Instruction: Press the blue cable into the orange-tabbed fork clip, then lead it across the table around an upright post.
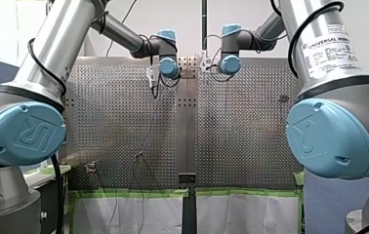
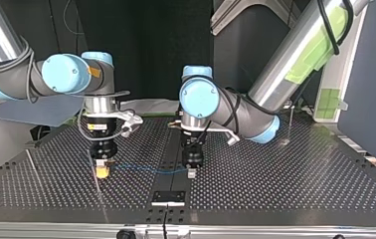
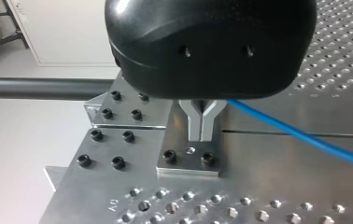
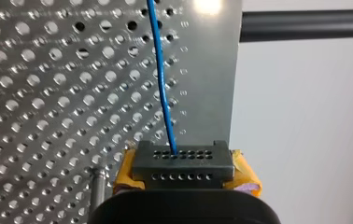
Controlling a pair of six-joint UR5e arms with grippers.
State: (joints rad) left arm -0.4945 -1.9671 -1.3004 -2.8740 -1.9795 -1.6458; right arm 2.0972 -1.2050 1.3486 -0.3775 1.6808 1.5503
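1. My left gripper (image 3: 200, 133): metal fingers pressed together. The blue cable (image 3: 296, 132) leaves from just beside them. The pinch point is hidden under the gripper body, but it reads as a grip.
2. My right gripper (image 4: 182, 163): clamped on a dark block with rows of holes between its yellow pads (image 4: 244, 170). The cable runs straight ahead of it over the table (image 4: 48, 93).
3. Top view: the cable spans from one gripper to the other, close over the table and near taut.
4. Step, my read: pre-clip. I can't pick out an orange-tabbed fork clip in any view, and post routing hasn't begun.
5. Next: bring the span over the clip slot, hold tension and push down between the grippers. Slack or skew would likely miss the fork.
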